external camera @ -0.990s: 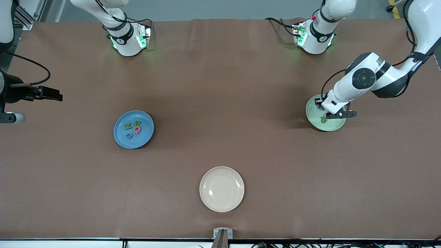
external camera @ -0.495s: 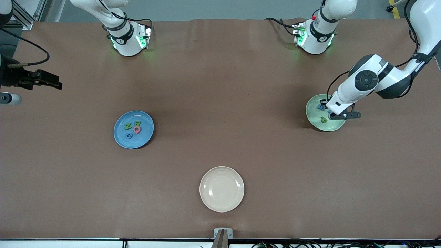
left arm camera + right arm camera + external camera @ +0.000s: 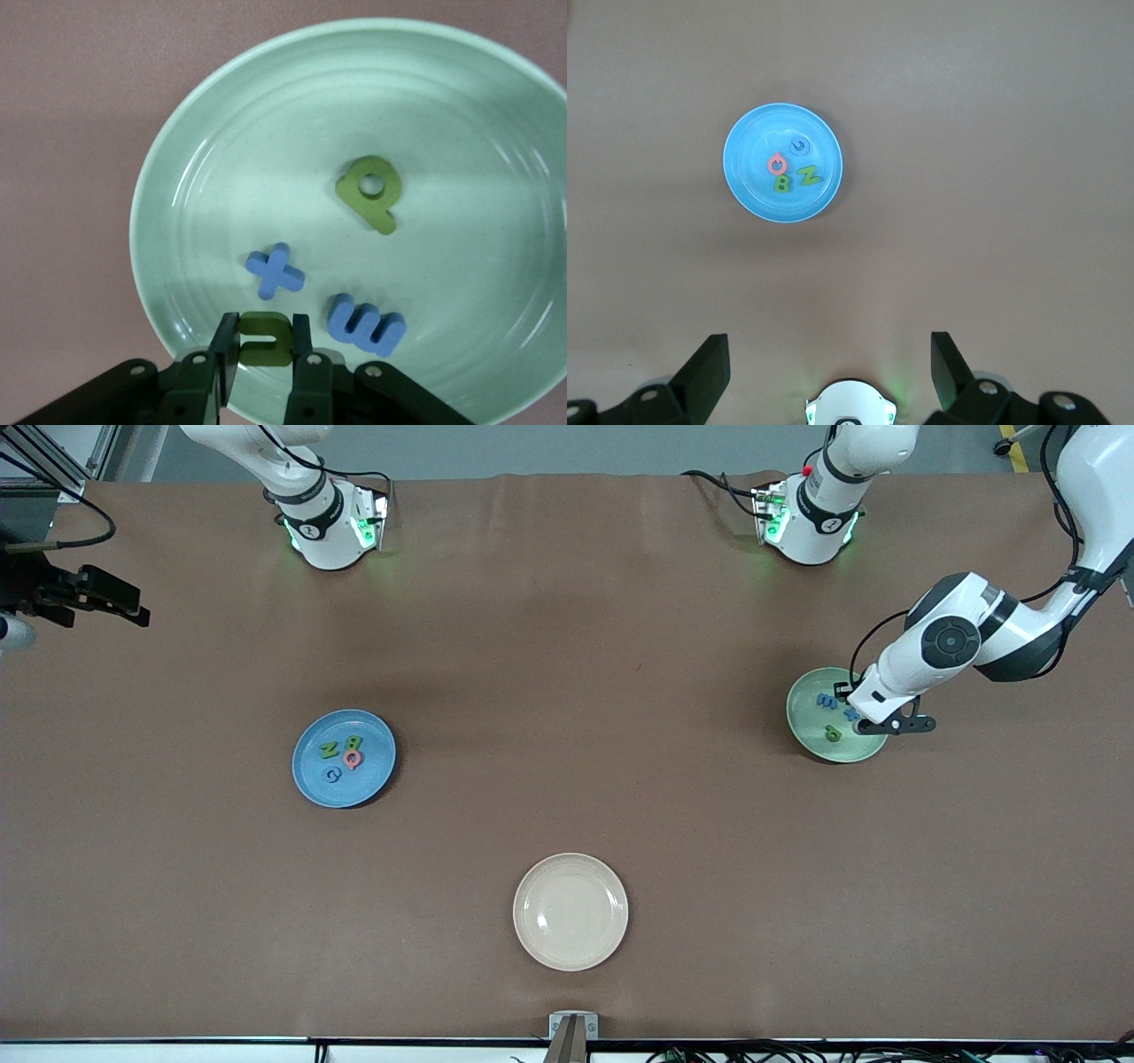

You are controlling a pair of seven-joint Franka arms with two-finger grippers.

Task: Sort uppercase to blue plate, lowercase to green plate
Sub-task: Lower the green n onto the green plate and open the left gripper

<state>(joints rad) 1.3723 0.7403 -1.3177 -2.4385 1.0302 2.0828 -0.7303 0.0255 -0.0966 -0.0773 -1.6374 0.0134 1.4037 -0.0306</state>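
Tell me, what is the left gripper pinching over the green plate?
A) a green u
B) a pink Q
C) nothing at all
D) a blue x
A: the left wrist view shows the left gripper shut on the green u above the green plate, while the blue x lies loose on the plate.

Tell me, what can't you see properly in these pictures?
- Green u: gripped in the left claw; the fingers cover its sides in the left wrist view, and the arm hides it in the front view.
- Green plate: part hidden under the left arm in the front view.
- Right claw: its finger bases are cut off by the right wrist view's edge.
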